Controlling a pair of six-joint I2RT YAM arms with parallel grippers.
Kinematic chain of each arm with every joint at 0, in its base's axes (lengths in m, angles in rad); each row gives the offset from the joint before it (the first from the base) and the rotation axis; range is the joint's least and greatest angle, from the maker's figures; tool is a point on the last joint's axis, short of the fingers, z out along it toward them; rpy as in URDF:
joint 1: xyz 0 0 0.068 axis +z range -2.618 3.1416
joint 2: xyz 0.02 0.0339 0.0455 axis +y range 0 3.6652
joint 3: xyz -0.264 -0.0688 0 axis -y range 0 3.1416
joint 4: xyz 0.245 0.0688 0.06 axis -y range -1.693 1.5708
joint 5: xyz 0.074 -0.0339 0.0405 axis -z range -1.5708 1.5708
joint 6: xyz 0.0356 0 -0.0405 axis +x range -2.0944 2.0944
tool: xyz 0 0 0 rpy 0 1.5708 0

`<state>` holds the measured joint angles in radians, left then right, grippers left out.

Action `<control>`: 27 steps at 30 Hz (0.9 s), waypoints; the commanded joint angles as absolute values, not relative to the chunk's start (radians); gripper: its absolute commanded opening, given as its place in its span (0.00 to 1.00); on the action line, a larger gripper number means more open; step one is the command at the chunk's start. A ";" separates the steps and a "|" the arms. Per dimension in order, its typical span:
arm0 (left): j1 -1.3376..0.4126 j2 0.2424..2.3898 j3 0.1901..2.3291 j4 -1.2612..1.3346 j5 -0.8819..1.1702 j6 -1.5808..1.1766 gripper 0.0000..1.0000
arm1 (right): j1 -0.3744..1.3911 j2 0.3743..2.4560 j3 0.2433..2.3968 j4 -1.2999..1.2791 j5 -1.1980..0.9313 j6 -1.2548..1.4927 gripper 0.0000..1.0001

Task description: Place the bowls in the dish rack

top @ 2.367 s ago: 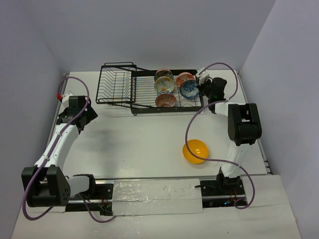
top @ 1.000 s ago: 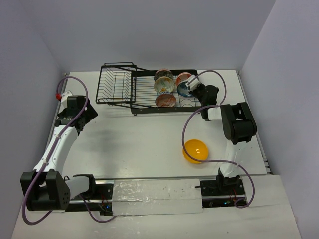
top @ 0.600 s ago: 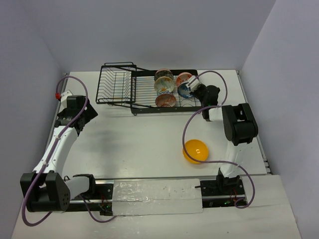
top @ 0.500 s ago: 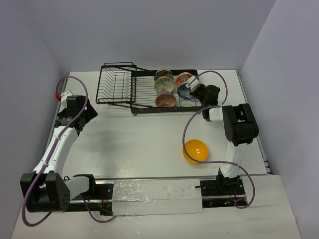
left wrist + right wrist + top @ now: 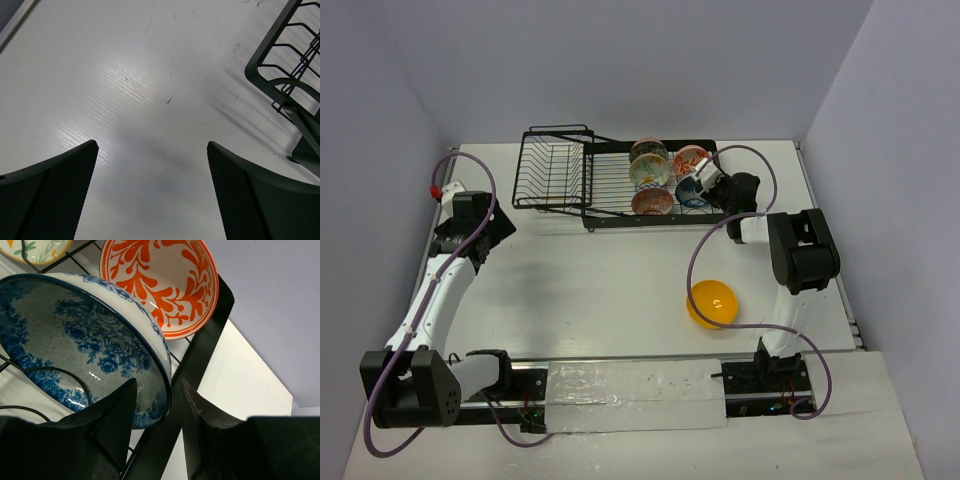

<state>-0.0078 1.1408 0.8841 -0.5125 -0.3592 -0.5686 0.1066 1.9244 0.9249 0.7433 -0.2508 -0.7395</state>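
**Blue patterned bowl** (image 5: 90,340): it stands on edge among the wires at the right end of the dish rack (image 5: 552,168), with its rim running up between the fingers of your right gripper (image 5: 159,390). The jaws are partly apart and straddle that rim. One finger is over the hollow and the other outside the wall, where a strip of black frame shows in the gap, so the gripper grips nothing. The bowl appears to rest on the rack, which is likely why it keeps its tilt unaided.

Just beyond the fingertips, the orange-red floral bowl (image 5: 160,280) leans in the next slot, hollow towards the jaws. Up and to the left of them, the white leaf-patterned bowl (image 5: 30,250) is only partly in view. Standing on edge lets each bowl take a single divider.

Well behind the right jaws, towards the arm's base, the orange-yellow bowl (image 5: 712,303) sits upright on the table (image 5: 590,290), not yet loaded.

Your left gripper (image 5: 151,146) hangs over bare tabletop with its jaws wide and empty. The rack's basket corner lies ahead and to the right of them.

Count: six bowls in all. Five are in the rack, including the grey-black bowl (image 5: 648,150) and the pink-red bowl (image 5: 652,202), and one is on the table. There is one rack and there are two grippers.
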 commanded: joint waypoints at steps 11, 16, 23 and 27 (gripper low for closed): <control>-0.003 1.115 0.896 -0.472 -0.342 -0.555 0.96 | 0.080 1.796 1.098 0.486 -0.314 -0.618 1.00; -0.003 1.115 0.894 -0.471 -0.333 -0.554 0.95 | 0.081 1.781 1.172 0.284 -0.431 -0.531 1.00; -0.003 1.108 0.891 -0.469 -0.333 -0.557 0.95 | 0.080 1.720 1.243 0.103 -0.566 -0.387 1.00; -0.009 1.104 0.890 -0.466 -0.334 -0.557 0.95 | 0.080 1.613 1.232 0.075 -0.643 -0.264 1.00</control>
<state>-0.0082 1.1336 0.8841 -0.5095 -0.3401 -0.5652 0.0853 1.7454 1.1973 0.1078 -0.5411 -0.3946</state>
